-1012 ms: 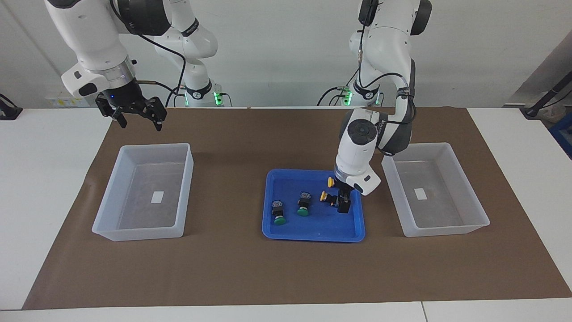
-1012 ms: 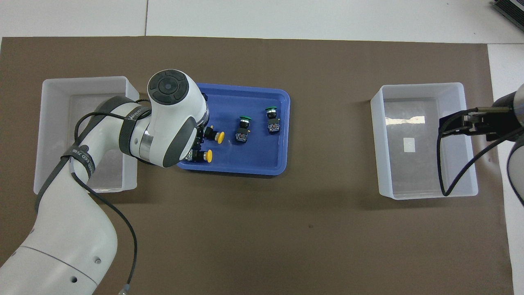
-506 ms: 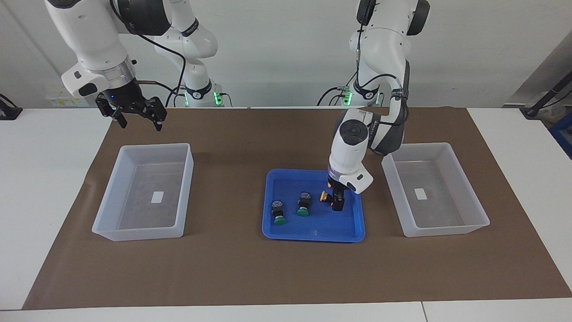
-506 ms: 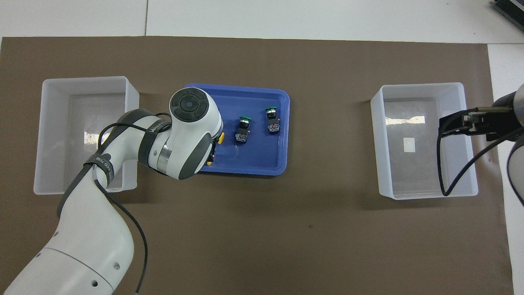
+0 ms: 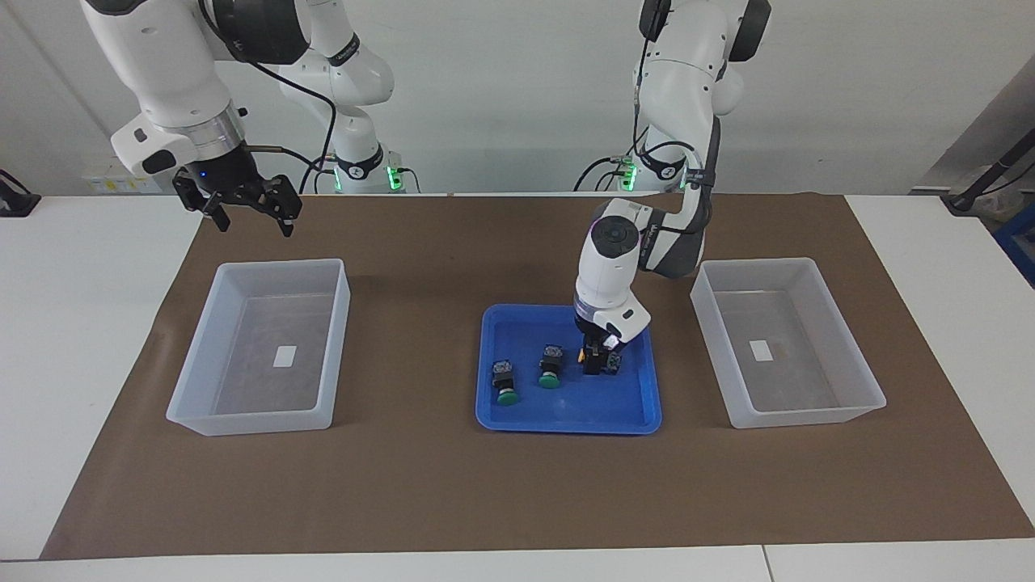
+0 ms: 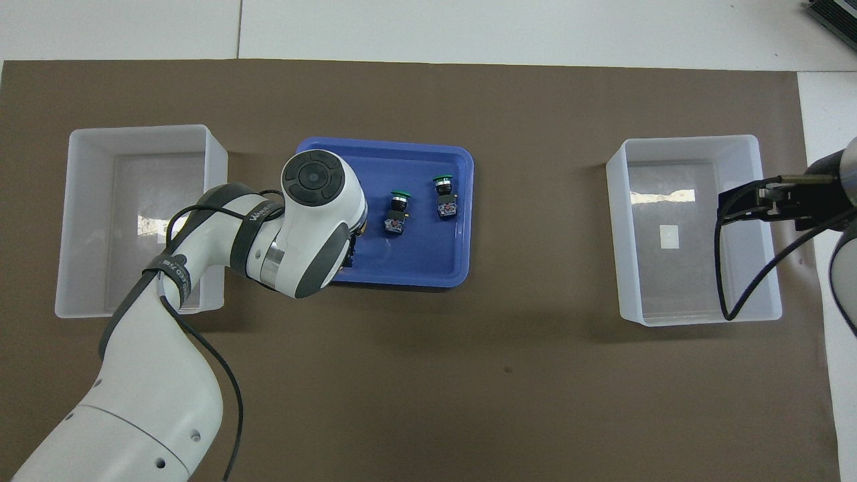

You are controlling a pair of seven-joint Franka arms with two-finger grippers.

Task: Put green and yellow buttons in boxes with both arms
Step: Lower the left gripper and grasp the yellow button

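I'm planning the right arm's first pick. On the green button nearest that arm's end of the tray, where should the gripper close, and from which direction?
Grip that green button across its black body, from above: it lies flat in the blue tray, cap pointing away from the robots.

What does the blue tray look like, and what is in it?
The blue tray is a shallow rectangle with rounded corners and a low raised rim; it looks like shiny plastic. It lies flat on the brown mat, between the two whitish boxes, closer to the one at the left arm's end. Inside it lie two green buttons side by side. The left tool is down in the tray, over a bit of yellow; what it covers stays hidden.
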